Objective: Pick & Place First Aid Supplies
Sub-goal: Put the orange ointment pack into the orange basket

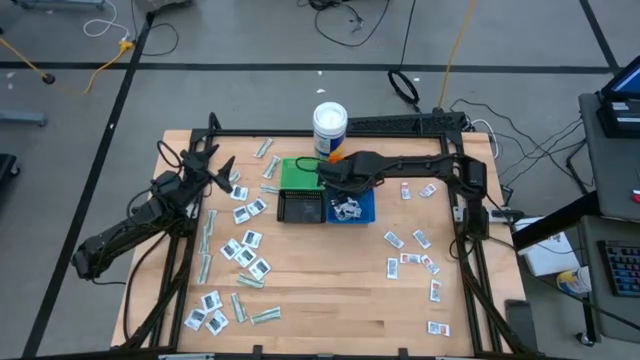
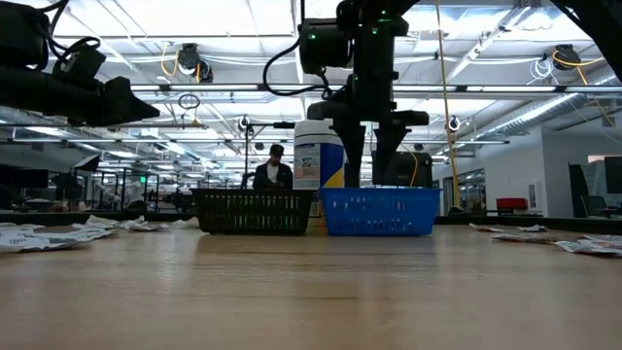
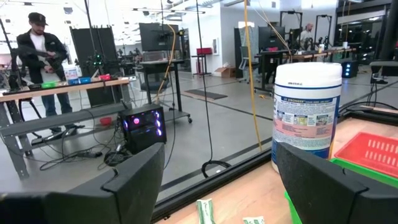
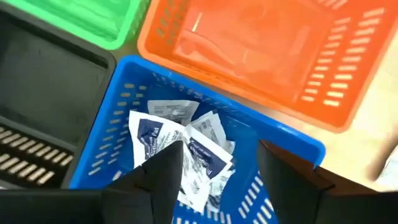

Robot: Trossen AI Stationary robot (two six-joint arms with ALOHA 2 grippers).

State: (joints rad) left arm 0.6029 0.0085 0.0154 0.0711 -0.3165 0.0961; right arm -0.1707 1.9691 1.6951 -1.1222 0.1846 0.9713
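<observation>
Right gripper hangs above the blue bin, fingers parted and empty, inside its rim. Left gripper waits near the desk edge, fingers apart, empty.

A white tub stands behind green, orange, black and blue bins.

Right gripper poised over blue bin, sachets heaped inside directly beneath. Black bin just beside; orange bin and green bin behind; white tub beyond those.
</observation>
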